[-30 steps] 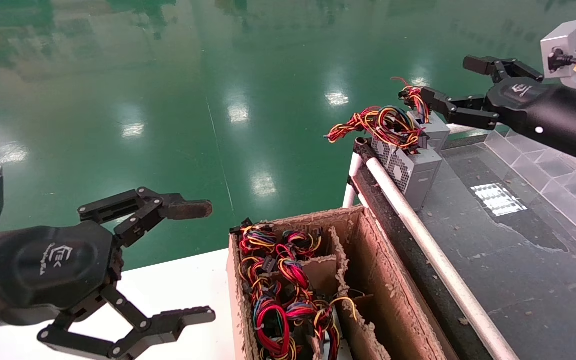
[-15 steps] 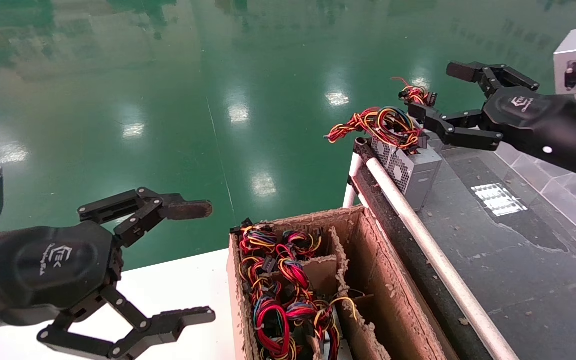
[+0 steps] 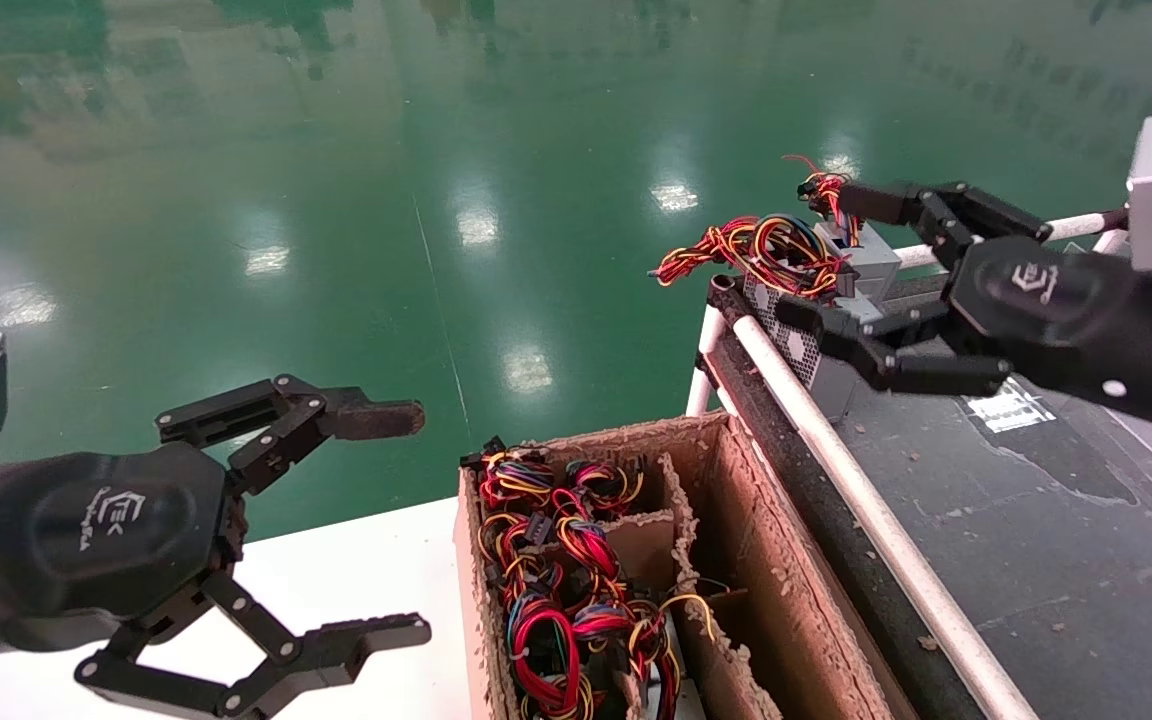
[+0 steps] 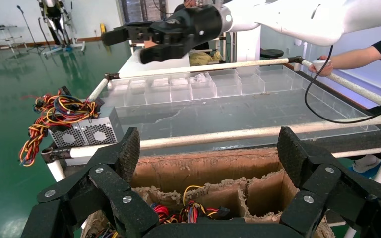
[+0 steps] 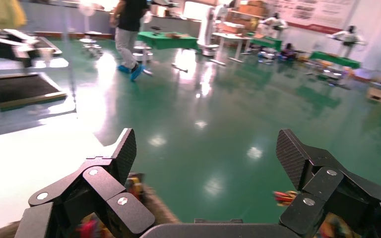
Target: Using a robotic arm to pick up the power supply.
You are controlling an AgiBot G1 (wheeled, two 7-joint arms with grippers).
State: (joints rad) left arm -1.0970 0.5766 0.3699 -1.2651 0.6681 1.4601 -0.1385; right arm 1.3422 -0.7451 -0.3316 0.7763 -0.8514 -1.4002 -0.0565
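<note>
It was a robotics lab hall: glossy green floor, other robots, work tables

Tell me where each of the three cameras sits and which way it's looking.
Head view: looks forward and down; shows the left gripper, right gripper, cardboard box.
Left wrist view: behind its own open fingers, facing the power supply and far right gripper.
Right wrist view: between open fingers, facing green floor.
Head and left wrist share the power supply.
</note>
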